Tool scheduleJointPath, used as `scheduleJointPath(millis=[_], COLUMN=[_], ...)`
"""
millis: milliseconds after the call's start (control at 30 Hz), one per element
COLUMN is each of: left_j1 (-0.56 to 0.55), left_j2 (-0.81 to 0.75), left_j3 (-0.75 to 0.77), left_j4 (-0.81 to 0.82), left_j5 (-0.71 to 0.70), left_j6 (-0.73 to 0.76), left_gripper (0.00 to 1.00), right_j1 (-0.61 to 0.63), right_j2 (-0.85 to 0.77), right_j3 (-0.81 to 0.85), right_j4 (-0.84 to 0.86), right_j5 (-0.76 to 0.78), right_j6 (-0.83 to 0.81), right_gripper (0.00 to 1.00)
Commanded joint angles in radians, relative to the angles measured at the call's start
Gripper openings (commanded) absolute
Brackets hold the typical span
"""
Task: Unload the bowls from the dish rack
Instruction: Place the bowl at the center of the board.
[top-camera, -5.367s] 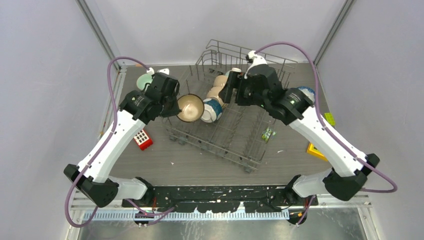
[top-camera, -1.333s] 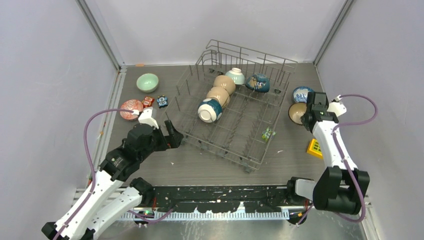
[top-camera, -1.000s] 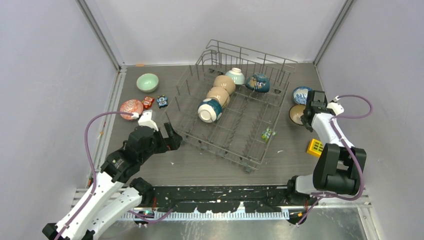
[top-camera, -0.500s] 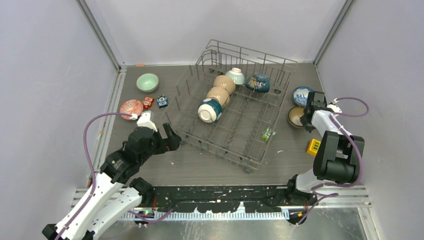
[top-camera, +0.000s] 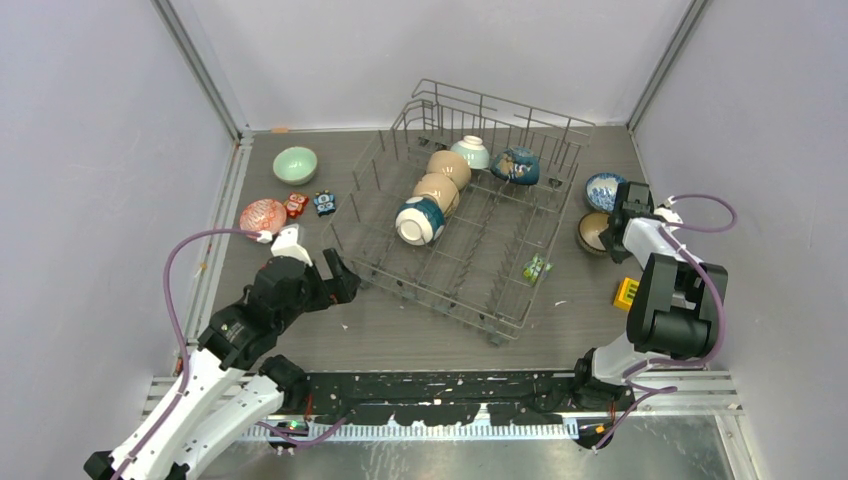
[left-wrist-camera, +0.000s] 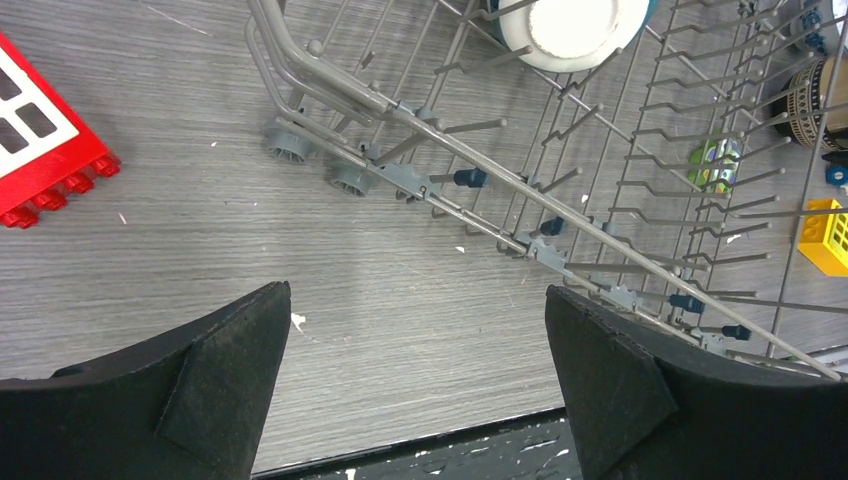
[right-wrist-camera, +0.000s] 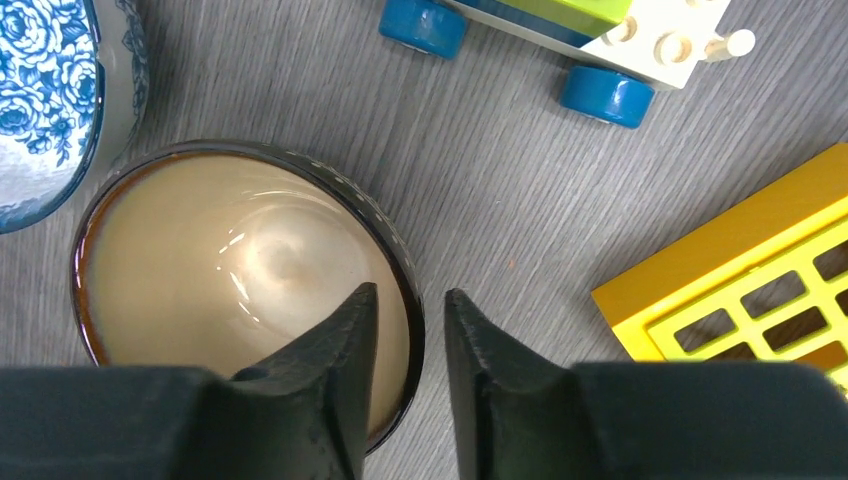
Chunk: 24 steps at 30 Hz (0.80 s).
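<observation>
Bowl (right-wrist-camera: 240, 290), brown, sits on table (right-wrist-camera: 500, 170) under my right claw (right-wrist-camera: 405, 297) | jaws barely parted astride its rim, gripping nothing | glazed ceramic: rigid, slick, chippable, so I'd pinch the rim | left claw (left-wrist-camera: 415, 295) gaping, empty, dish rack (left-wrist-camera: 400, 180) just ahead.

The dish rack (top-camera: 470, 250) stands mid-table (top-camera: 400, 330), with 5 bowls (top-camera: 437, 190) lined up in its far half. 2 left-side bowls (top-camera: 295, 163) lie beyond its left edge, small toys (top-camera: 297, 203) between them and the rack. On its right, the nearer bowl (top-camera: 588, 232) sits just before the farther bowl (top-camera: 603, 187), with a block (top-camera: 628, 292) nearer still.
</observation>
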<state>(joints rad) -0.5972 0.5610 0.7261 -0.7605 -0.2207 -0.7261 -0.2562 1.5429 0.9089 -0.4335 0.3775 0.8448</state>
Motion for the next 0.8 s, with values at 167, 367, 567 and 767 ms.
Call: scheduleJointPath(millis=[167, 367, 567, 767], left_j1=[0.003, 0.004, 0.004, 0.004], left_j2=[0.019, 0.037, 0.063, 0.081], left_j3=[-0.010, -0.007, 0.033, 0.084], left_j4=[0.028, 0.056, 0.069, 0.082], left_j5=[-0.009, 0.007, -0.003, -0.031], left_j6=[-0.014, -0.010, 0.019, 0.031], left_gripper=[1.00, 1.00, 1.00, 1.00], right_j1=[-0.003, 0.040, 0.106, 0.249], right_j2=[-0.021, -0.110, -0.232, -0.489], right_j3=[0.065, 0.121, 0.218, 0.191], right_j4=[-0.012, -0.075, -0.150, -0.123], right_j5=[0.003, 0.058, 0.134, 0.189], right_j6=[-0.006, -0.044, -0.057, -0.046], right_gripper=[0.58, 0.83, 0.94, 0.94])
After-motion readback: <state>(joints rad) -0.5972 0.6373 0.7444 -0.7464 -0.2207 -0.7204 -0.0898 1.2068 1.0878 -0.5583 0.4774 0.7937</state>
